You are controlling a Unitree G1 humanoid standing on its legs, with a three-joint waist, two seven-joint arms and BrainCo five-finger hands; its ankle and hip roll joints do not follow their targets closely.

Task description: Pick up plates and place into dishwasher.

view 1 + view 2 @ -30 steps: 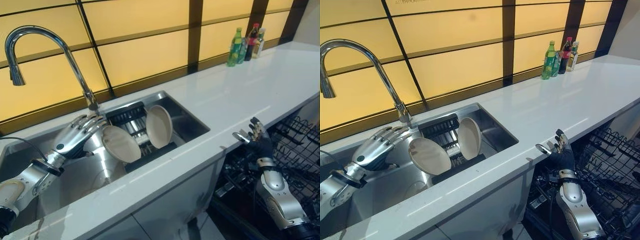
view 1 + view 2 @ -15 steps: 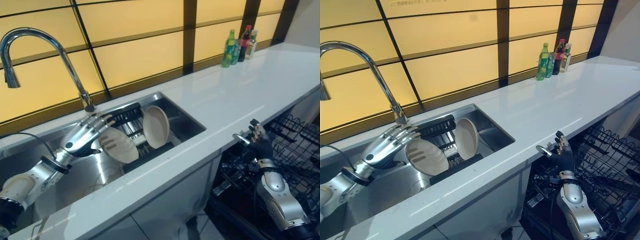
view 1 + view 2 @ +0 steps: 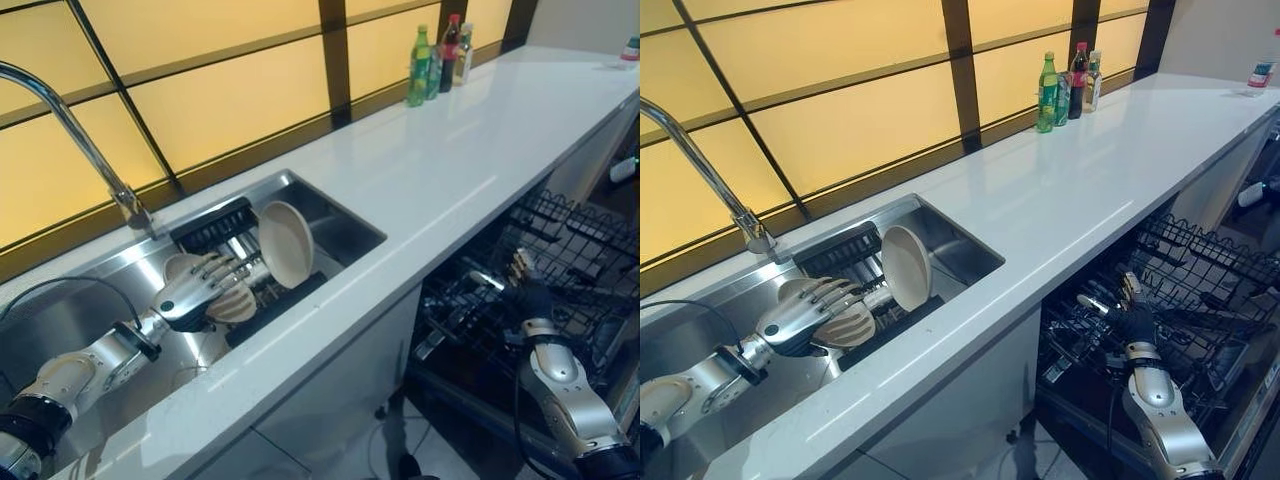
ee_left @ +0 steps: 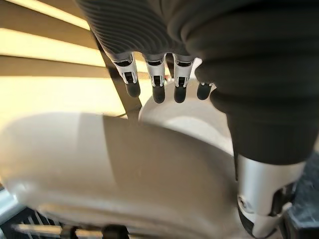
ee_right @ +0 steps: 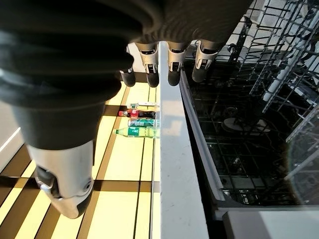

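Two cream plates stand in the black rack [image 3: 210, 225] inside the steel sink [image 3: 340, 215]. The far plate [image 3: 287, 243] stands upright on its edge. The near plate [image 3: 235, 305] leans lower, and my left hand [image 3: 195, 292] lies over it with straight, spread fingers [image 4: 158, 92] across its face. In the left wrist view that plate [image 4: 124, 164] sits between the fingers and the thumb, with the other plate [image 4: 189, 127] behind it. My right hand [image 3: 525, 295] hangs open and empty by the dishwasher's pulled-out wire rack [image 3: 570, 240], below the counter edge.
A tall curved faucet [image 3: 80, 140] rises behind the sink on the left. A long white counter [image 3: 470, 150] runs to the right, with bottles [image 3: 437, 62] at its back by the yellow panelled wall. The dishwasher rack [image 5: 249, 114] holds dark tines.
The whole view has shifted as the camera moved. My left hand has moved down from the left of the near plate onto its face, and that plate now leans lower. The right hand keeps its open pose.
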